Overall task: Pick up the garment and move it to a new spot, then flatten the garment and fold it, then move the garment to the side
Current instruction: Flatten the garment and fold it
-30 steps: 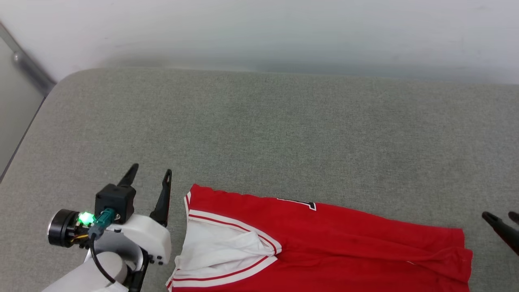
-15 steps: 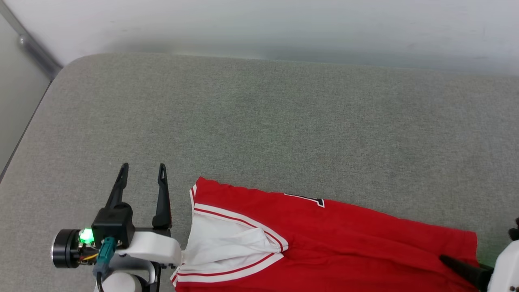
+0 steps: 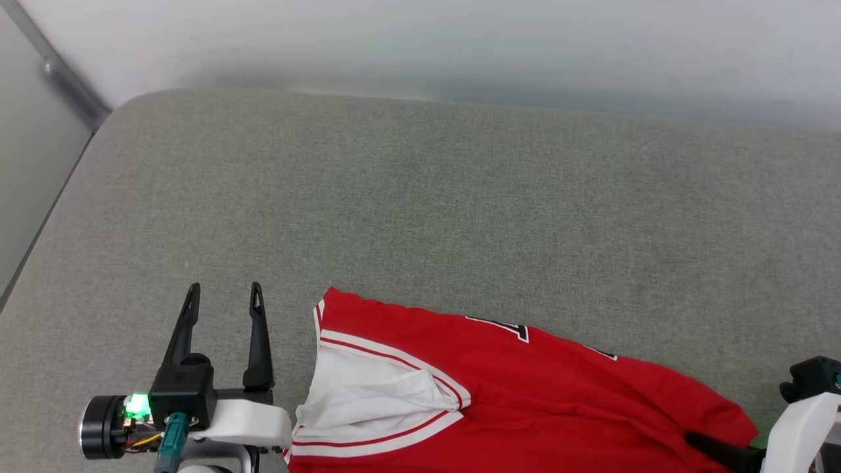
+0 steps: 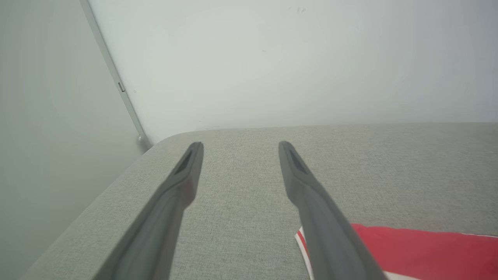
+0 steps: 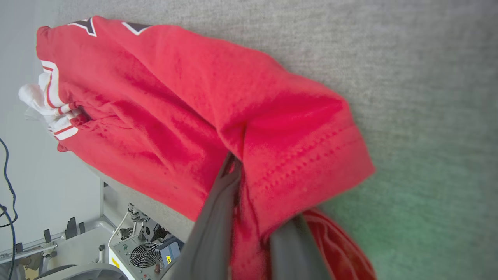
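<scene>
two tools: left tool wide open, empty, just left of garment; right tool clamped on its hem.

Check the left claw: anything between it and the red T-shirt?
Nothing visible. The left claw hangs open over the grey padded surface, just left of the red T-shirt and its white sleeve, with a bare strip of surface between. The right claw pinches the shirt's red hem.

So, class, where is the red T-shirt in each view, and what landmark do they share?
Head view: garment along the bottom, centre to right.
Left wrist view: garment, bottom right corner.
Right wrist view: garment across left and middle.
Shared landmark: grey padded surface beneath it.
</scene>
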You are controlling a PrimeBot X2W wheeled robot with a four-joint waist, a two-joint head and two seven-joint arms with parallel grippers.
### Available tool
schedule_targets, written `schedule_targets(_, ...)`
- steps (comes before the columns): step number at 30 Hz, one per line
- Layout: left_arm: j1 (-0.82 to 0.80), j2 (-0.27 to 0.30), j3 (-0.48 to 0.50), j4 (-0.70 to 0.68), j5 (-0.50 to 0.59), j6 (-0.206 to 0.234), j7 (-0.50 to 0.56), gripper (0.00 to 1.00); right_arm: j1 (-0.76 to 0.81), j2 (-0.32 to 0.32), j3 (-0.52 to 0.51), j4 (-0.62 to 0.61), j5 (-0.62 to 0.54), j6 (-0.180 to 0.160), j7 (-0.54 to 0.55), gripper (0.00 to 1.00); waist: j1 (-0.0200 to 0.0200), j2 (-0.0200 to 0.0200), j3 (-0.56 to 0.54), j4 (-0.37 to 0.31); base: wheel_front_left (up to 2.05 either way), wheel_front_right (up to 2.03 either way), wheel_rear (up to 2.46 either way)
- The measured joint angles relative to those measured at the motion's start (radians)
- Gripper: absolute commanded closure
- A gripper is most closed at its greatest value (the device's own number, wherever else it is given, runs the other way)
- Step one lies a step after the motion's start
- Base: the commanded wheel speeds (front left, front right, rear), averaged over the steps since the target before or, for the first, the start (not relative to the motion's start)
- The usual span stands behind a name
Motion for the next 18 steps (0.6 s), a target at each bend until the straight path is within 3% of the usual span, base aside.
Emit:
schedule_targets(12, 0.055, -0.070, 0.072, 0.002, 0.092, -0.078, 0.000, 0.00, 0.002, -0.125, -0.097, 0.044, 0.002, 0.000, -0.018, 1.00, 0.0000, 0.0000, -0.049, -0.022, 0.00, 0.00, 0.00)
schedule_targets(18, 0.075, -0.095, 0.099, 0.004, 0.111, -0.109, 0.000, 0.00, 0.008, -0.169, -0.113, 0.019, -0.003, -0.001, 0.035, 1.00, -0.0001, 0.0000, -0.074, -0.036, 0.00, 0.00, 0.00)
